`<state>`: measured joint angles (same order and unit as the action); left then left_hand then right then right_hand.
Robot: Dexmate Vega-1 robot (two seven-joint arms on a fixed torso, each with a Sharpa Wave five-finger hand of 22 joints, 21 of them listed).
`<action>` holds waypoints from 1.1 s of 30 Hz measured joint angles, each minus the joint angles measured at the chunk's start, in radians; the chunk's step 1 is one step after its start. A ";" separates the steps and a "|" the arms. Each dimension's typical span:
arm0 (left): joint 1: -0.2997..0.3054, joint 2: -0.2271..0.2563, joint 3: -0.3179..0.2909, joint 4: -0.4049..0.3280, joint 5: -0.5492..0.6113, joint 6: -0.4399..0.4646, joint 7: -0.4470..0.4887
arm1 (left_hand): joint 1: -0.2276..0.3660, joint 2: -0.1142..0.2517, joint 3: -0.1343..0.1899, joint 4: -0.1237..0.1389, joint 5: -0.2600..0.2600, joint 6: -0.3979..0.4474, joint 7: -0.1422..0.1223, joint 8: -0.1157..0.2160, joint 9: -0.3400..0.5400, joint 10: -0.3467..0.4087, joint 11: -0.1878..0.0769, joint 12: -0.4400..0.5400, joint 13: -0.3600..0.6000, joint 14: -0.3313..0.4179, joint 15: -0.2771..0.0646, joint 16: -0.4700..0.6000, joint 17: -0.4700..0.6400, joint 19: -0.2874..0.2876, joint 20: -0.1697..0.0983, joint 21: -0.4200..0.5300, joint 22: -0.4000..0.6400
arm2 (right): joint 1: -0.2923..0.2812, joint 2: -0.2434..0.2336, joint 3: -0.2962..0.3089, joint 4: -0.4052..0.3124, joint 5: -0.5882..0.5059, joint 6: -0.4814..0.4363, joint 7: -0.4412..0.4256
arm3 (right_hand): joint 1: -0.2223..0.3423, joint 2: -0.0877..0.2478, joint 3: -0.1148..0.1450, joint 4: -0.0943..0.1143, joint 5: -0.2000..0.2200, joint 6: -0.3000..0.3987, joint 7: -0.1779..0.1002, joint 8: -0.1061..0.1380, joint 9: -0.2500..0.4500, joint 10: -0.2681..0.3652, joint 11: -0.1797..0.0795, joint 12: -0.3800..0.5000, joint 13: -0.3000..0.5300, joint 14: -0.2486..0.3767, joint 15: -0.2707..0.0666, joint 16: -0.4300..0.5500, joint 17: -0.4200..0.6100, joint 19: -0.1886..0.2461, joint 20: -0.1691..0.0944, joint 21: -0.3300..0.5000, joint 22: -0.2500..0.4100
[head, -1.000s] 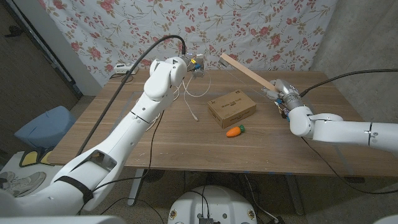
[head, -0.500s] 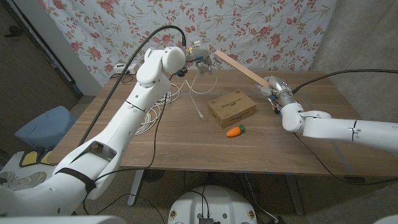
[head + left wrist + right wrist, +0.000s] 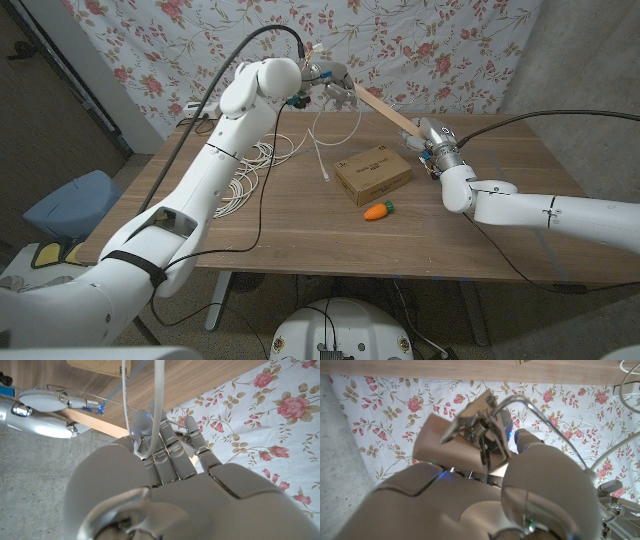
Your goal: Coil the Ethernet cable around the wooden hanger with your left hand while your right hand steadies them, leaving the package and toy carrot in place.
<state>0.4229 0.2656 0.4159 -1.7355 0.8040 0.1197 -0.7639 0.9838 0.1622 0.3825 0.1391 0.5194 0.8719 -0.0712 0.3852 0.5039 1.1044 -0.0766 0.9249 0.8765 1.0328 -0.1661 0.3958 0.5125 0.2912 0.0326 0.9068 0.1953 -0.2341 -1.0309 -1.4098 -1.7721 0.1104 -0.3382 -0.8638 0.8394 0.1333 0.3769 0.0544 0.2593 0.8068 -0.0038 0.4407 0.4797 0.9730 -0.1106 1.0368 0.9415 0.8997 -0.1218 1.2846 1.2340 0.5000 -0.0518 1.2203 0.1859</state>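
Over the last second the left arm had swung up and toward the far right, carrying the left hand point(image 3: 322, 78) from above the far middle of the table to the upper tip of the wooden hanger point(image 3: 385, 112), while the right arm had slid a little leftward.

On the left of the wooden table point(image 3: 200, 230), loose white loops of the Ethernet cable point(image 3: 248, 175) lay heaped near the left arm. From there a strand rose to the raised left hand, and another hung down with its plug end dangling above the table just left of the package point(image 3: 373, 172). The left hand's fingers were pinched on the cable; the left wrist view showed the strand point(image 3: 159, 400) running up from between the fingertips, which the head view was too small to make out. That view also showed the hanger's bar point(image 3: 85, 419) crossing behind the fingers.

The cardboard package sat mid-table with dark print on its lid, too small to read. The toy carrot point(image 3: 378, 210) lay just near of it, apart from it.

To the right, the hanger slanted up and leftward out of the right hand point(image 3: 436, 150), which was clamped on its lower end. The right wrist view showed a metal clip and wire hook point(image 3: 482, 430) on the hanger point(image 3: 450, 445).

Behind the table hung a white curtain point(image 3: 420, 40) printed with red flowers; a blue stool point(image 3: 70, 205) stood on the left.
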 measured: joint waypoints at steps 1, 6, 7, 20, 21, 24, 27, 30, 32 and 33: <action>-0.007 -0.005 -0.003 0.007 -0.010 -0.006 0.001 | 0.004 -0.004 0.000 0.000 0.000 0.000 0.000 0.000 0.000 0.000 0.000 0.000 0.000 0.000 0.000 0.000 0.003 0.000 0.000 0.000 0.000 | -0.001 0.008 0.001 0.008 -0.015 -0.006 0.009 | 0.000 0.000 0.000 0.000 0.000 0.000 0.000 0.000 0.000 0.000 0.000 0.000 -0.001 0.000 0.000 0.000 0.000 0.000 0.000 0.002 0.000; -0.027 -0.023 -0.010 0.024 -0.051 -0.032 0.000 | 0.005 -0.005 0.001 0.001 0.006 0.007 0.007 0.000 0.000 0.000 0.000 0.004 0.003 0.000 0.000 -0.001 0.009 0.000 0.000 0.004 0.000 | -0.005 0.052 0.007 0.055 -0.071 -0.014 0.049 | 0.001 -0.001 0.000 0.000 0.005 0.000 0.000 0.000 0.000 0.000 0.000 0.000 0.001 -0.004 0.004 0.007 0.000 -0.006 0.006 0.002 0.000; -0.031 -0.025 -0.012 0.026 -0.057 -0.036 -0.002 | 0.005 -0.005 0.004 0.004 0.006 0.007 0.007 0.000 0.000 0.000 0.000 0.004 0.003 0.000 0.000 -0.001 0.009 0.000 0.000 0.004 0.000 | -0.006 0.062 0.009 0.067 -0.080 -0.014 0.056 | 0.001 -0.002 0.000 0.000 0.008 0.000 0.000 0.000 0.000 -0.001 0.001 0.000 0.001 -0.004 0.004 0.008 0.000 -0.006 0.006 0.002 0.000; -0.046 -0.022 -0.001 -0.027 -0.056 -0.024 -0.037 | 0.024 -0.008 0.004 0.004 0.014 0.009 0.009 0.000 -0.006 0.000 0.000 0.004 -0.001 0.011 -0.008 -0.001 0.031 0.077 -0.002 0.054 0.006 | -0.066 0.151 0.129 0.263 0.012 0.172 0.128 | 0.002 -0.001 0.067 0.070 0.014 0.098 0.002 0.000 0.008 -0.002 0.002 0.001 0.000 -0.011 0.004 0.017 -0.004 -0.006 0.006 0.011 0.000; -0.046 -0.016 0.004 -0.040 -0.045 -0.014 -0.043 | 0.024 -0.008 0.004 0.004 0.014 0.009 0.009 0.000 -0.006 0.000 0.000 0.007 0.000 0.011 -0.008 -0.001 0.032 0.094 -0.003 0.065 0.010 | -0.072 0.153 0.140 0.273 0.030 0.198 0.128 | 0.002 -0.001 0.067 0.070 0.014 0.098 0.002 0.002 0.010 -0.002 0.002 0.006 0.001 -0.011 0.004 0.017 -0.003 -0.006 0.006 0.011 0.000; -0.042 -0.002 0.016 -0.064 -0.004 0.018 -0.062 | 0.027 -0.005 0.004 0.004 0.014 0.009 0.009 0.000 -0.006 0.000 0.000 0.008 -0.005 0.020 -0.009 -0.001 0.037 0.128 -0.008 0.093 0.017 | -0.091 0.157 0.173 0.298 0.069 0.250 0.128 | 0.015 0.012 0.068 0.070 0.013 0.098 0.002 0.007 0.014 -0.001 0.001 0.008 0.001 -0.011 0.004 0.021 -0.001 -0.006 0.006 0.015 0.000; -0.035 0.023 0.039 -0.103 0.048 0.058 -0.085 | 0.029 -0.008 0.004 0.004 0.014 0.009 0.009 0.000 -0.006 0.000 0.000 0.008 -0.005 0.023 -0.013 -0.001 0.037 0.138 -0.009 0.103 0.017 | -0.116 0.161 0.215 0.327 0.135 0.330 0.130 | 0.015 0.012 0.067 0.070 0.012 0.097 0.002 0.008 0.019 -0.001 0.001 0.017 0.012 -0.011 0.004 0.025 0.000 -0.006 0.006 0.019 0.000; -0.029 0.039 0.052 -0.124 0.106 0.097 -0.104 | 0.032 -0.008 0.004 0.004 0.018 0.009 0.009 0.000 -0.006 0.000 0.000 0.008 -0.004 0.023 -0.013 -0.001 0.042 0.138 -0.009 0.111 0.021 | -0.141 0.165 0.256 0.356 0.198 0.408 0.136 | 0.015 0.012 0.067 0.070 0.019 0.097 0.002 0.008 0.021 -0.001 0.001 0.021 0.020 -0.011 0.004 0.029 0.000 -0.006 0.006 0.023 0.000; -0.022 0.056 0.065 -0.146 0.155 0.128 -0.118 | 0.032 -0.008 0.004 0.004 0.021 0.009 0.009 0.000 -0.006 0.000 0.000 0.008 -0.006 0.023 -0.012 -0.001 0.042 0.138 -0.009 0.114 0.021 | -0.164 0.167 0.288 0.376 0.246 0.470 0.140 | 0.015 0.012 0.067 0.070 0.019 0.097 0.002 0.014 0.024 -0.001 0.001 0.021 0.022 -0.011 0.004 0.032 0.000 -0.006 0.006 0.023 0.000; -0.020 0.062 0.069 -0.147 0.170 0.137 -0.123 | 0.032 -0.008 0.004 0.004 0.021 0.009 0.009 0.000 -0.006 0.002 -0.002 0.008 -0.006 0.023 -0.013 -0.001 0.042 0.138 -0.009 0.114 0.021 | -0.165 0.167 0.289 0.377 0.251 0.475 0.141 | 0.015 0.012 0.067 0.070 0.019 0.097 0.002 0.014 0.024 -0.001 0.001 0.021 0.022 -0.011 0.004 0.032 0.000 -0.006 0.006 0.025 0.000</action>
<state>0.4033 0.3274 0.4852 -1.8825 0.9741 0.2571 -0.8873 1.0155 0.1542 0.3869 0.1435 0.5406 0.8808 -0.0618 0.3852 0.4982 1.1066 -0.0786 0.9324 0.8704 1.0562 -0.1786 0.3951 0.5542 0.4287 0.0231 1.0212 0.2168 -0.3986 -0.8643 -1.1205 -1.3949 0.3611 0.1371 -0.7232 0.8545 0.1453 0.4443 0.1243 0.2787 0.9041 -0.0018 0.4552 0.5033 0.9722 -0.1098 1.0580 0.9634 0.8890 -0.1182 1.3168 1.2340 0.4941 -0.0458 1.2449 0.1861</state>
